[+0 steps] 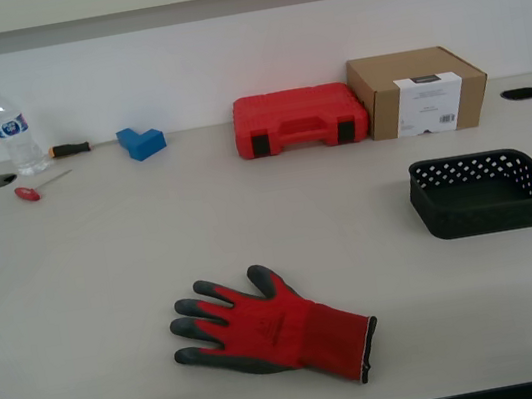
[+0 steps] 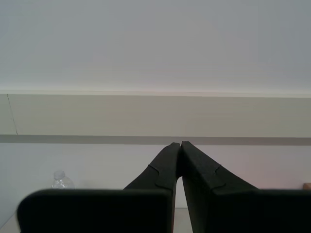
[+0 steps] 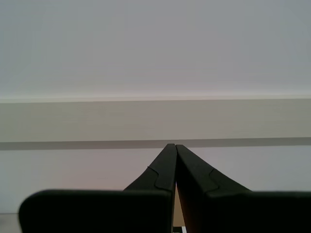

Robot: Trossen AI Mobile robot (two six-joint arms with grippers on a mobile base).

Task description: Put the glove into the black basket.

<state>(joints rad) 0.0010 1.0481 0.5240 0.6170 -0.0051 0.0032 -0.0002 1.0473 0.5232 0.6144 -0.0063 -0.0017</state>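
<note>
Glove (image 1: pixel 272 332) lying flat, palm down, on the table (image 1: pixel 103 256), well apart from the black basket (image 1: pixel 484 191), both out of reach of my first claw (image 3: pixel 171 145) and second claw (image 2: pixel 178 144), each pressed together, empty and aimed at the wall, evidently parked before any approach.

Matte black pincer (image 2: pixel 181 144) and twin pincer (image 3: pixel 173 146), tapered fingers with stepped notches, blocky black bases.

Exterior overlooks table (image 1: pixel 76 280); wrist views face wall, perhaps level.
</note>
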